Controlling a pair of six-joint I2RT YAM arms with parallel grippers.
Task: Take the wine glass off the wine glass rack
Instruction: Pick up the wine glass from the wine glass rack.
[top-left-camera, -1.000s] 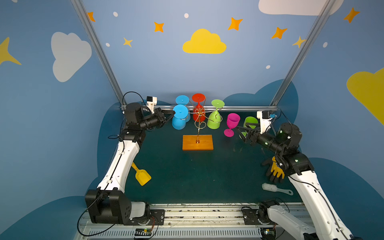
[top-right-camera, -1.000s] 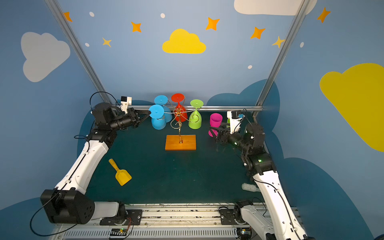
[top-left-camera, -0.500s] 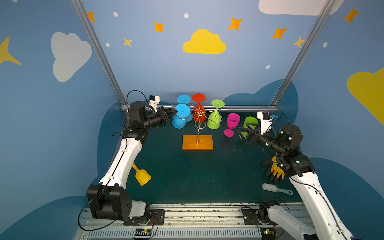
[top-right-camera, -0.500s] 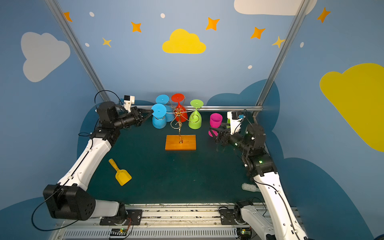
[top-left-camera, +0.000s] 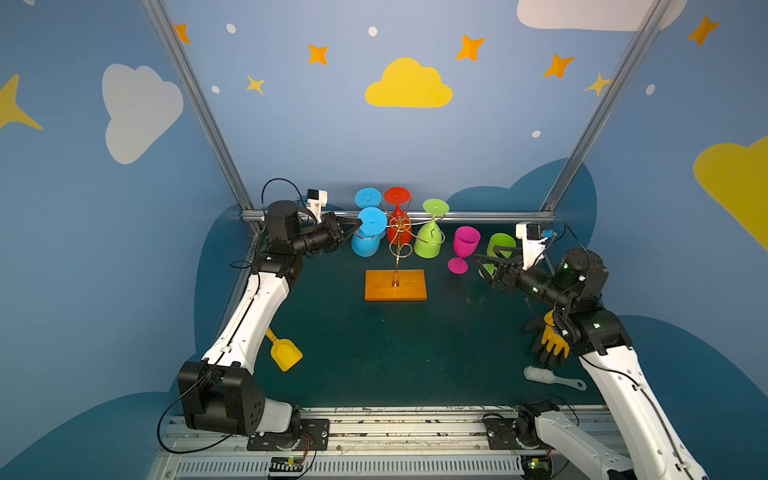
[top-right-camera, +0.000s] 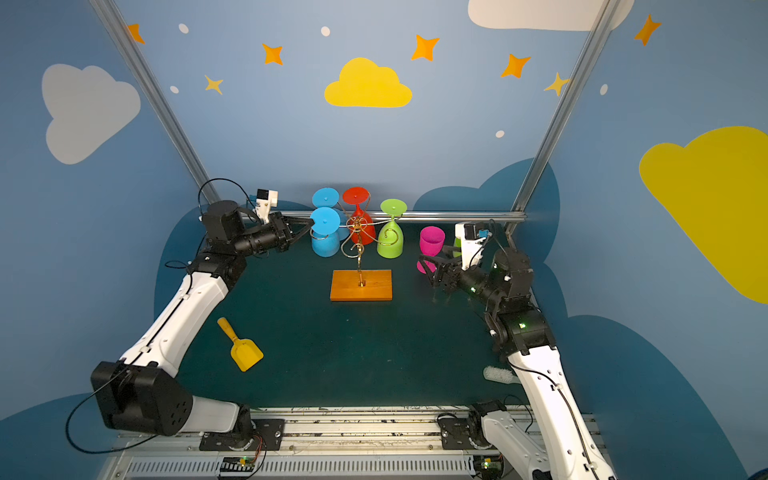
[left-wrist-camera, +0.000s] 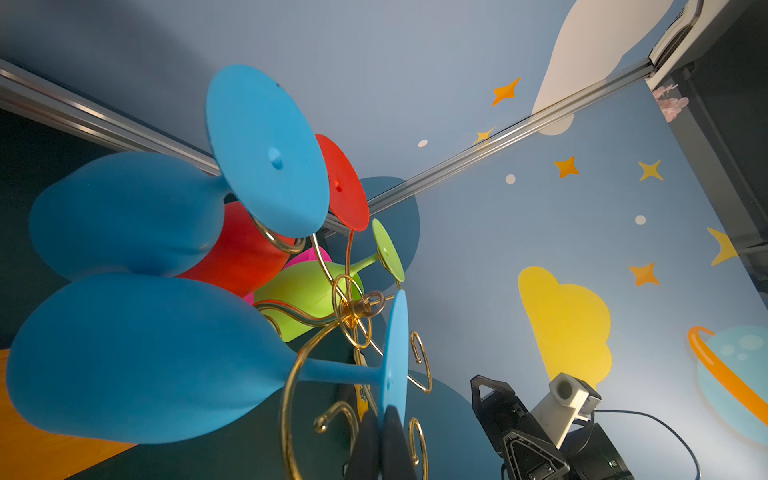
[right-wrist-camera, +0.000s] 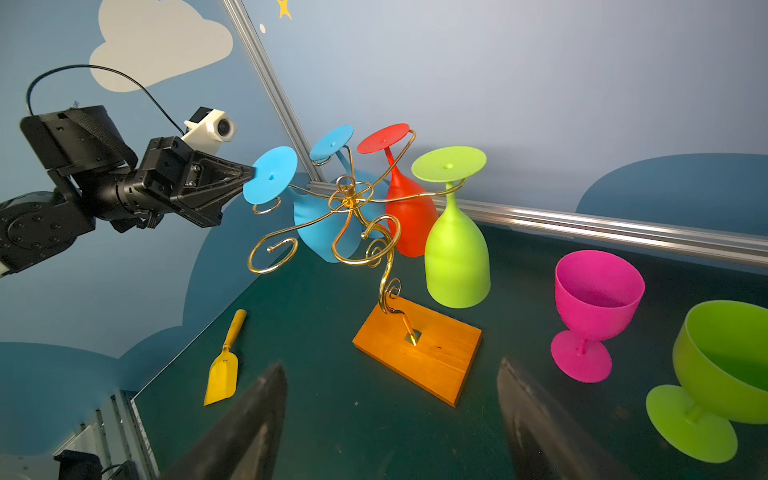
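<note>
The wine glass rack (top-left-camera: 397, 249), gold wire on an orange wooden base (top-left-camera: 395, 286), stands mid-table in both top views (top-right-camera: 358, 253). Several wine glasses hang upside down on it. My left gripper (top-left-camera: 358, 224) is shut on the rim of the foot of the nearer blue wine glass (top-left-camera: 371, 221). In the left wrist view its fingertips (left-wrist-camera: 380, 440) pinch that disc edge (left-wrist-camera: 395, 365), with the stem inside a gold scroll. My right gripper (top-left-camera: 485, 253) hangs open and empty, low to the right of the rack, facing it (right-wrist-camera: 392, 365).
A second blue glass (top-left-camera: 368, 197), a red one (top-left-camera: 397, 226) and a green one (top-left-camera: 430, 241) also hang on the rack. A pink glass (top-left-camera: 465, 245) and a green glass (top-left-camera: 500, 245) stand upright right of it. A yellow scoop (top-left-camera: 284, 351), glove (top-left-camera: 550, 340) and brush (top-left-camera: 548, 376) lie nearer.
My left arm has reached further right toward the rack, still shut on the blue glass's foot, which shifted slightly right with it. The right arm has barely moved.
</note>
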